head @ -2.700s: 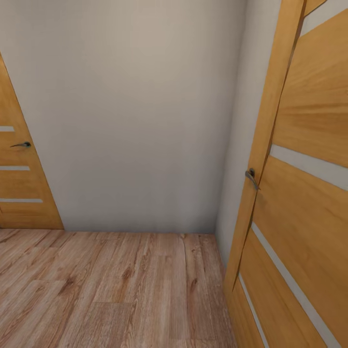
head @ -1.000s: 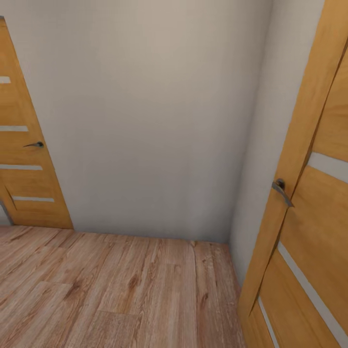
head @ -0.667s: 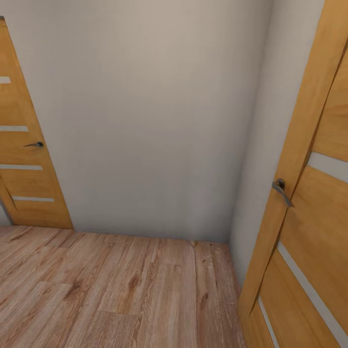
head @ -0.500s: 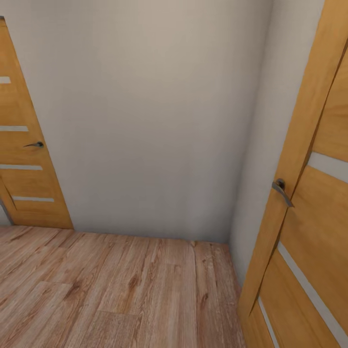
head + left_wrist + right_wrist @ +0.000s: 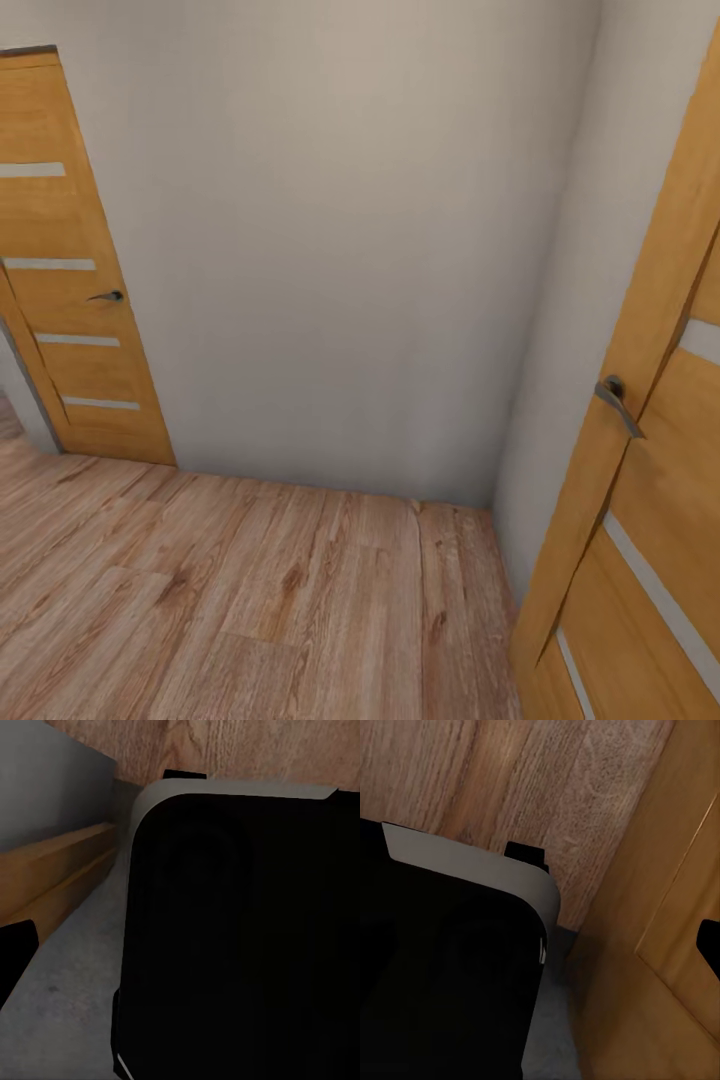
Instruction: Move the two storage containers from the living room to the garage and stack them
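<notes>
- Facing a plain grey wall (image 5: 330, 250) in a hallway corner, wood-plank flooring (image 5: 230, 600) under me. I'd guess I'm just driving between rooms.
- Two orange doors: left door (image 5: 70, 270) and right door (image 5: 650, 430), one lever handle (image 5: 618, 400) each. The left one looks shut.
- Neither storage container is around here, so no clue where they sit.
- Pincers: honestly can't tell if either is apart or together, the wrist views are mostly dark robot body (image 5: 240, 937).

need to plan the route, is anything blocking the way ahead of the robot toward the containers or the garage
Neither a container nor the garage is in sight. Straight ahead a plain wall closes off the wood-plank floor, which holds no obstacle. One wooden door stands at the left, another door close at the right; whether either leads onward cannot be told.
</notes>
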Motion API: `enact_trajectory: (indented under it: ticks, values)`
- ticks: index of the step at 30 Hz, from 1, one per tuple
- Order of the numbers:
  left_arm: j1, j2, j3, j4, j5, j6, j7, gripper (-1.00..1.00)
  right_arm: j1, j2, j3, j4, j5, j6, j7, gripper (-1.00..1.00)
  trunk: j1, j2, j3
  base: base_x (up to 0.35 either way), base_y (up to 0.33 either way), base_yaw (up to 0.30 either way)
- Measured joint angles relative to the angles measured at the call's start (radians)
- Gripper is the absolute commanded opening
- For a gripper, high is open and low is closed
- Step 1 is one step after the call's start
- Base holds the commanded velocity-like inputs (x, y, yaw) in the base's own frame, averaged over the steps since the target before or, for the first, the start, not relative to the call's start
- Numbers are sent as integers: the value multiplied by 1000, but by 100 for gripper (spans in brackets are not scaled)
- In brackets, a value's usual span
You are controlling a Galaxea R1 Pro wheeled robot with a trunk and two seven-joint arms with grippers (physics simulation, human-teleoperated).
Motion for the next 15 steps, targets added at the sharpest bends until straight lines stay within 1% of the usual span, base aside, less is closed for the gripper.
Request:
enact_trajectory:
  ticks: [5,7,11,15]
  values:
    - [0,0,0,0,0,0,0,100,0,0,0,0,0,0,0,100,0,0,0,16,0,5]
    - [0,0,0,0,0,0,0,100,0,0,0,0,0,0,0,100,0,0,0,160,0,1]
    - [0,0,-1,0,0,0,-1,100,0,0,0,0,0,-1,0,100,-1,0,0,277,0,0]
    - [0,0,-1,0,0,0,0,100,0,0,0,0,0,-1,0,100,0,0,0,99,0,0]
